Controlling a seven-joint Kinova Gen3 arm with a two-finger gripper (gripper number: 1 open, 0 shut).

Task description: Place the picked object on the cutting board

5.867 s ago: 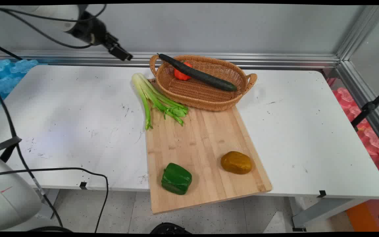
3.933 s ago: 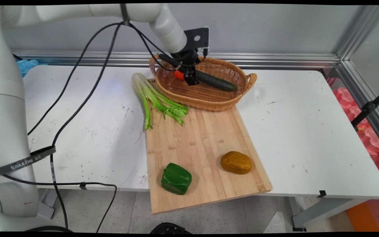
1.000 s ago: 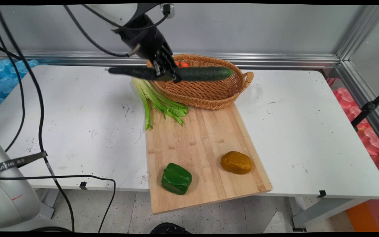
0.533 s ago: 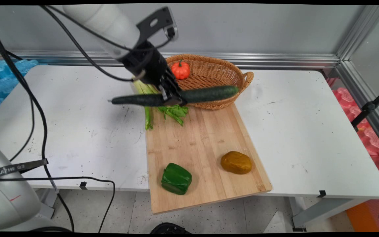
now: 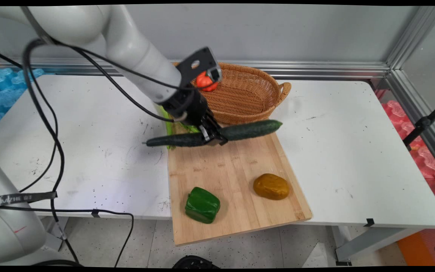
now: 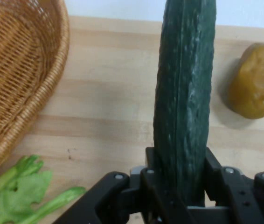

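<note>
Leaves the green pepper (image 5: 202, 204) at 6 o'clock and the brown lump (image 5: 271, 186) at 4 o'clock from the gripper (image 5: 213, 138), both lying apart on the near end of the cutting board (image 5: 240, 166). Pinches the cucumber (image 5: 251, 129) near its middle between the jaws, holding it crosswise above the board's far end. Hangs near the wicker basket (image 5: 255, 102) at 1 o'clock, with a small orange pumpkin (image 5: 204, 81) inside at 12 and celery (image 6: 20, 196) just beside at 10.
</note>
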